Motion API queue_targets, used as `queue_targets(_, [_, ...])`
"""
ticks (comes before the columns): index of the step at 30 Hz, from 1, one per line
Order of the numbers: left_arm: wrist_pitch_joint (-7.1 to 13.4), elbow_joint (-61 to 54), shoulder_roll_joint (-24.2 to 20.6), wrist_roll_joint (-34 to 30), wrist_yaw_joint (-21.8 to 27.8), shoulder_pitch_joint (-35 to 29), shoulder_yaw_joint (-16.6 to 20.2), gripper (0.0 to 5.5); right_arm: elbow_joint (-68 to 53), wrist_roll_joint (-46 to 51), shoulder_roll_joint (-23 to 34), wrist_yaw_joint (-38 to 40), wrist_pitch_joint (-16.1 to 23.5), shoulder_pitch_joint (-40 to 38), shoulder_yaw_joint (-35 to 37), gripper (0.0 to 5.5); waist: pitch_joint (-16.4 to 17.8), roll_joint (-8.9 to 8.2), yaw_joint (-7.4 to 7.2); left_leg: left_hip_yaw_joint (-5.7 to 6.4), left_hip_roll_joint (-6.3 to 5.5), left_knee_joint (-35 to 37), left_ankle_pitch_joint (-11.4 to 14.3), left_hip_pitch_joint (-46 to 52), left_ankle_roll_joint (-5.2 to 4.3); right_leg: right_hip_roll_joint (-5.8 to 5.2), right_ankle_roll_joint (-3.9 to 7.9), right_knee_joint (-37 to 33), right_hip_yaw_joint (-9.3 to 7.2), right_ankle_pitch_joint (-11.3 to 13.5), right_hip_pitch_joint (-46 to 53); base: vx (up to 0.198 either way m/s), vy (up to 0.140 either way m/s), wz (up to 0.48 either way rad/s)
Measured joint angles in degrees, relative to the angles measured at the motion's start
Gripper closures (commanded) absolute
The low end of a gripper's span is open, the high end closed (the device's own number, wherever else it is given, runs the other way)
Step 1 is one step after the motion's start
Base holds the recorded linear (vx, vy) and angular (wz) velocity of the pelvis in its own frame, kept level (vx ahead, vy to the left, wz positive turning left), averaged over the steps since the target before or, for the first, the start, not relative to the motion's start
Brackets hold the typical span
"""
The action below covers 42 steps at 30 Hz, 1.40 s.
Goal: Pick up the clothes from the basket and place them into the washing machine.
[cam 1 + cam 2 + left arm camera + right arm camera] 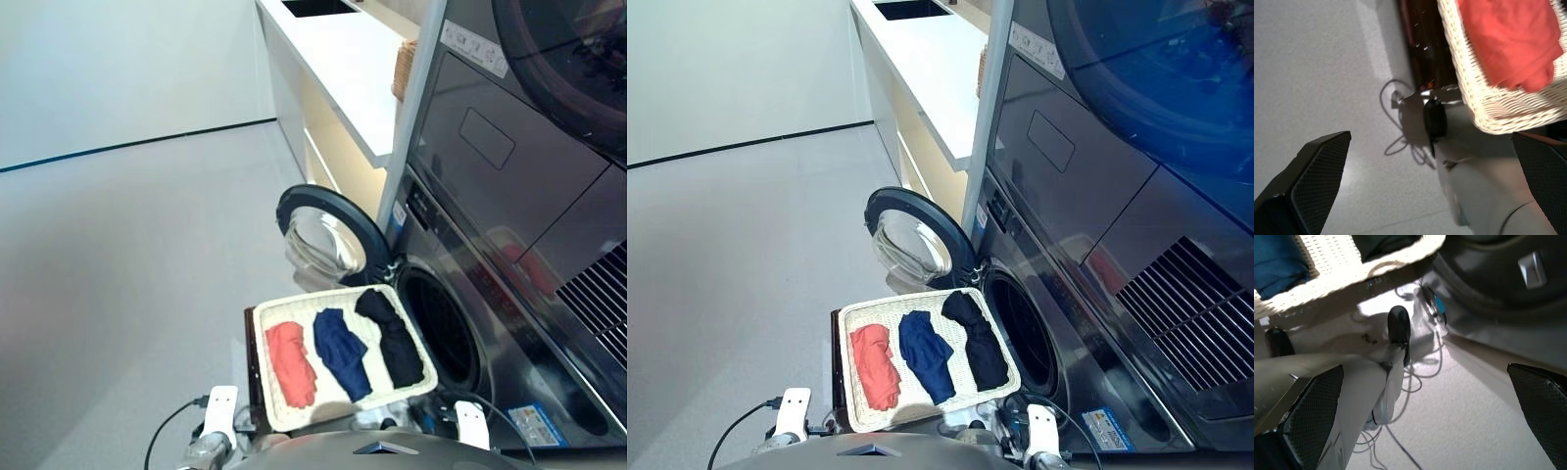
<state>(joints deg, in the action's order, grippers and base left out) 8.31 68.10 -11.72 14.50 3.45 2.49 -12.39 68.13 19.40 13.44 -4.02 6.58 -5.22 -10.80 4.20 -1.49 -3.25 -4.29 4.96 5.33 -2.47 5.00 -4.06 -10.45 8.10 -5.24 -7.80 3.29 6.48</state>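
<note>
The cream wicker basket point(266, 397) sits in front of the washing machine point(509, 372). The round drum opening point(441, 328) is dark, and the porthole door point(323, 240) is swung wide open behind the basket. Side by side in the basket lie a coral-red garment point(291, 362), a navy one point(341, 352) and a black one point(390, 336). My left gripper point(1430, 186) is open, low beside the basket's coral end point(1513, 44). My right gripper point(1427, 426) is open too, below the rim point(1376, 269) near the navy point(1278, 262) and black point(1383, 245) garments. Neither holds anything.
A dark stand point(1425, 44) carries the basket, with cables point(1400, 127) trailing on the grey floor beneath. An upper stacked appliance point(549, 98) rises above the washer. A white counter point(343, 69) runs back on the left of it, with a small wicker container point(403, 69) at its edge.
</note>
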Motion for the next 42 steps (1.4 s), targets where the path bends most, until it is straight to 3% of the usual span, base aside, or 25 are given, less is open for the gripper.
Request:
queue_targets(6, [0.44,-10.31,0.91,6.01,-2.42,-1.03,-1.40,0.00,-6.69,0.23,-0.03,2.66,0.24,0.88,-0.44,0.00,2.04,0.02,0.07,0.70,0.02,-0.11,-0.41,-0.43,-0.20,0.16,0.18,0.02,-0.55,0.16,-0.06,-0.024,-0.009,0.019])
queue_targets(12, [0.68,-22.20,0.60,10.17,-5.83,-4.04,-5.37,0.00,-24.85,3.35,1.53,4.76,1.50,2.37,-2.92,0.00,7.14,0.39,-0.10,1.03,0.09,-2.01,-1.07,-3.68,-0.37,0.73,-0.14,0.55,-0.57,1.15,-2.78,-0.120,-0.020,0.027])
queue_targets(18, [1.41,-25.66,-0.18,12.53,-10.91,-12.58,-7.24,0.00,-41.76,1.96,4.76,7.70,2.80,10.10,-7.33,0.00,14.64,0.46,-0.31,-0.23,0.96,-7.49,-0.64,-11.24,-0.66,1.47,-0.76,6.60,2.14,1.17,-11.78,-0.100,0.006,-0.152])
queue_targets(24, [2.65,-28.49,-0.06,13.71,-15.97,-22.32,-7.92,0.00,-53.52,0.36,6.44,10.13,4.03,17.73,-10.79,0.00,21.91,0.25,-1.43,-0.09,1.89,-14.68,0.63,-19.55,-0.67,1.71,-1.38,15.00,3.71,-0.49,-21.04,-0.112,-0.012,-0.064])
queue_targets(29, [3.90,-28.67,0.97,15.95,-21.50,-28.85,-7.57,0.00,-60.73,-4.98,7.64,12.20,4.15,23.27,-14.98,0.00,25.26,-0.51,-1.78,-0.24,2.37,-20.46,1.93,-26.86,-0.79,2.00,-1.82,22.94,5.23,-2.76,-29.84,-0.123,-0.033,-0.077])
queue_targets(34, [4.25,-29.05,2.25,16.23,-24.47,-31.60,-7.70,0.00,-63.11,-6.61,7.47,13.94,4.21,27.24,-17.92,0.00,26.15,-0.89,-2.84,1.06,2.56,-25.51,2.82,-34.55,-0.97,1.92,-2.78,30.29,5.42,-5.08,-38.22,-0.093,-0.017,0.069])
queue_targets(42, [5.09,-27.67,2.90,17.98,-28.90,-36.50,-6.27,0.00,-65.64,-6.70,5.55,16.29,5.28,32.59,-20.69,0.00,26.34,-1.10,-3.00,1.45,3.19,-30.42,3.21,-44.77,-1.40,2.18,-3.55,36.90,6.28,-6.66,-49.64,-0.050,-0.015,-0.009])
